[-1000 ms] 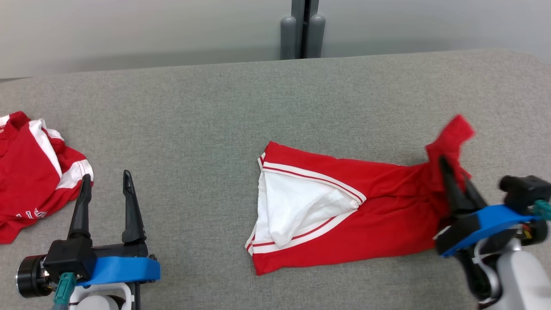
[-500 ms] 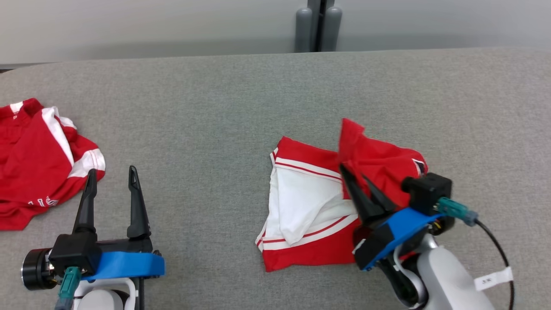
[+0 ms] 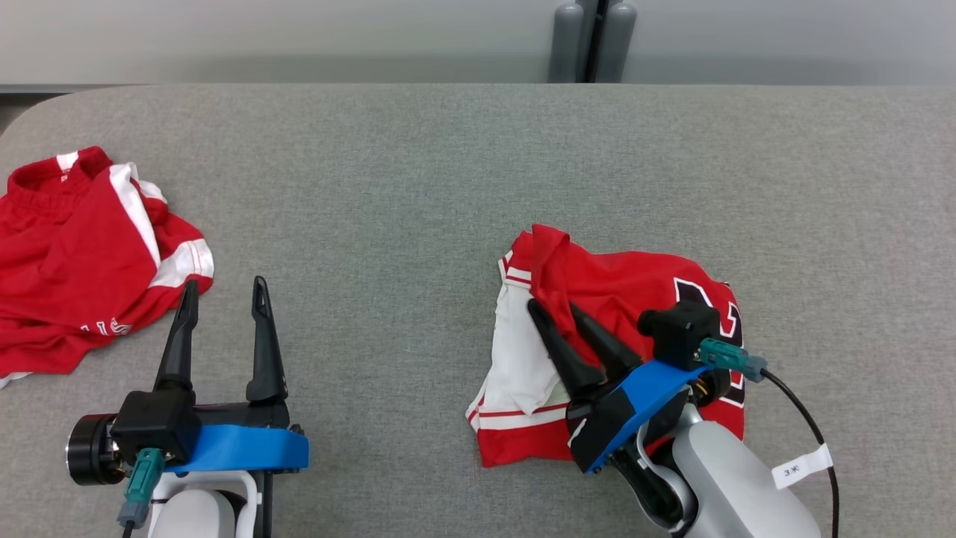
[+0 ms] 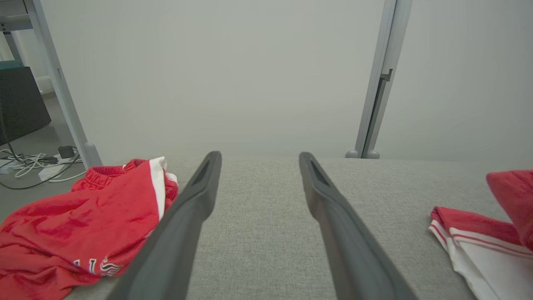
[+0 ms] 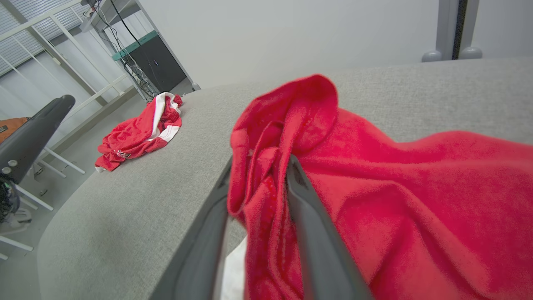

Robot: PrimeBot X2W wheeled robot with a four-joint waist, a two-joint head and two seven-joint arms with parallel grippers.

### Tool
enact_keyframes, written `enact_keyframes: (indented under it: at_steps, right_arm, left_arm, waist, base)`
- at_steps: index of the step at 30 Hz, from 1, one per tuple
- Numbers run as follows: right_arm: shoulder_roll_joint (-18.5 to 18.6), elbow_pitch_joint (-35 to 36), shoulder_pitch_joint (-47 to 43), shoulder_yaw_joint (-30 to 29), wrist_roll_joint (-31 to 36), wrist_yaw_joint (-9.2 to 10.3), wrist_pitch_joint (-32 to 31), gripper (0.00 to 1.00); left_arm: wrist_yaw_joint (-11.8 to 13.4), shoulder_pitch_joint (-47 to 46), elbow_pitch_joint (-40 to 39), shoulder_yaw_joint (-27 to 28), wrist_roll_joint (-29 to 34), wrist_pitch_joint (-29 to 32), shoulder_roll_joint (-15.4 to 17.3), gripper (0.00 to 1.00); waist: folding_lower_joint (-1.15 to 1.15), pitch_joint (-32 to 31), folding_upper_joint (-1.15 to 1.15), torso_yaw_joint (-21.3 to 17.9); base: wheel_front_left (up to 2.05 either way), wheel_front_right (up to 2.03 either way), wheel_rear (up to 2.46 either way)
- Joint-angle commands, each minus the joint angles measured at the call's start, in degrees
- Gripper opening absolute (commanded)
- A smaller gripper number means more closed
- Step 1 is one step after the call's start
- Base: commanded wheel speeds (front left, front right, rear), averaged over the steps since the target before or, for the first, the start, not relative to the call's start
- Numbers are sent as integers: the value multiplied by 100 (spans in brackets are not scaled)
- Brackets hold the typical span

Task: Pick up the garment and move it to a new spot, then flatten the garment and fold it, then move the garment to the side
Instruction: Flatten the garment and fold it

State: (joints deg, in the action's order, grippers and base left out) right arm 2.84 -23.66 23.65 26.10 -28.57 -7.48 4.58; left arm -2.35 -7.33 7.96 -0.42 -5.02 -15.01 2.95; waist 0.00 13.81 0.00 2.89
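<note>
The garment is a red jersey with white trim and a white inner side, lying folded over itself on the grey table right of centre. Its left edge also shows in the left wrist view. My right gripper hovers over its left part, fingers pointing up-left. In the right wrist view a bunched red fold sits between the two fingers of the right gripper, which stand a little apart around it. My left gripper hovers open over bare table at the lower left, nothing between its fingers.
A second crumpled red and white garment lies at the table's far left edge, close to the left gripper's left finger. The padded grey table has free room in the middle and at the back. A grey post stands behind the table.
My right gripper has carried the garment's right end up and over to the left, laying it on the white part. The head camera has shifted. The left gripper stays open.
</note>
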Motion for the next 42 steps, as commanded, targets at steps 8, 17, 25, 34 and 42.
enact_keyframes:
  at_steps: [8,17,25,34,42]
  right_arm:
    - [12,90,99,-327,345,-3,687,100]
    - [214,998,-560,-1765,1226,-3,955,100]
    - [99,1636,-1443,-2772,1545,-3,999,100]
    - [5,1985,-2054,-2966,1597,-3,866,100]
    - [4,1955,-1999,-2866,1481,-3,761,100]
  left_arm:
    - [-25,49,-18,-43,10,-21,-9,100]
    - [-115,85,-4,-149,113,-20,-8,100]
    - [-146,174,20,-239,151,-20,-8,100]
    - [-196,338,124,-230,195,-20,-8,100]
    - [-373,224,440,-878,-1,-20,-9,100]
  waist:
    - [0,-202,0,-296]
    - [0,-397,0,-587]
    - [0,-520,0,-629]
    - [0,-616,0,-651]
    - [0,-646,0,-673]
  base:
    - [0,0,0]
    - [0,0,0]
    - [0,0,0]
    - [0,0,0]
    - [0,0,0]
